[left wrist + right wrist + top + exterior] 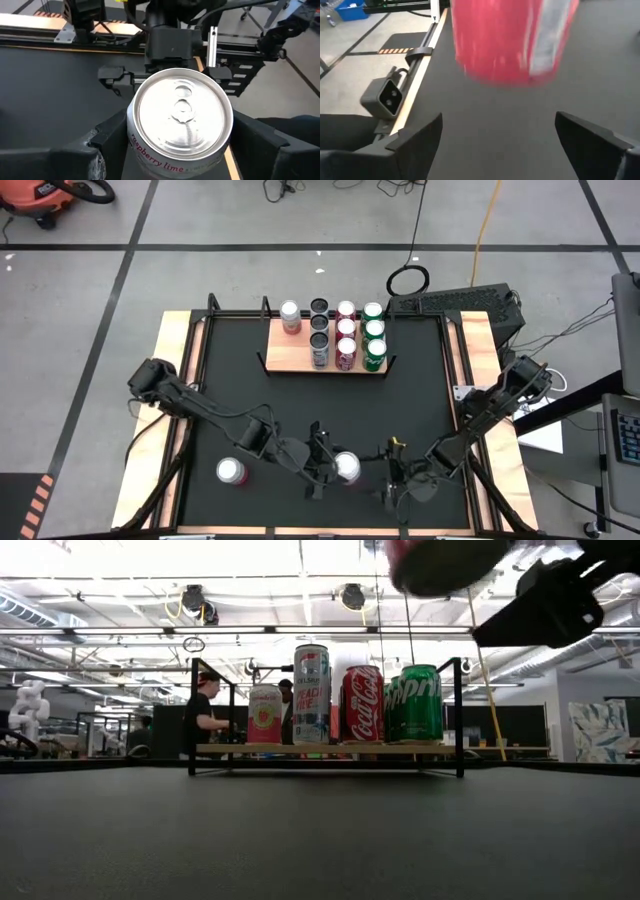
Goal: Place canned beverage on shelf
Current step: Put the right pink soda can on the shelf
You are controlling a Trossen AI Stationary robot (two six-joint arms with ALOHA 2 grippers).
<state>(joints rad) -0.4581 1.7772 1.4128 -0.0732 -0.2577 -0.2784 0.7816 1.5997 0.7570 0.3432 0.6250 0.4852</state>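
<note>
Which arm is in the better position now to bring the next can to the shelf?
The left. Its hand is shut on the raspberry lime can, lifted off the mat. The right hand is open and empty, beside that can. The shelf has free space in front of its leftmost can.

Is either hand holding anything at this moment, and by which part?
The left hand holds a raspberry lime can upright by its side wall, just below the top rim. The right hand is open, holding nothing.
</note>
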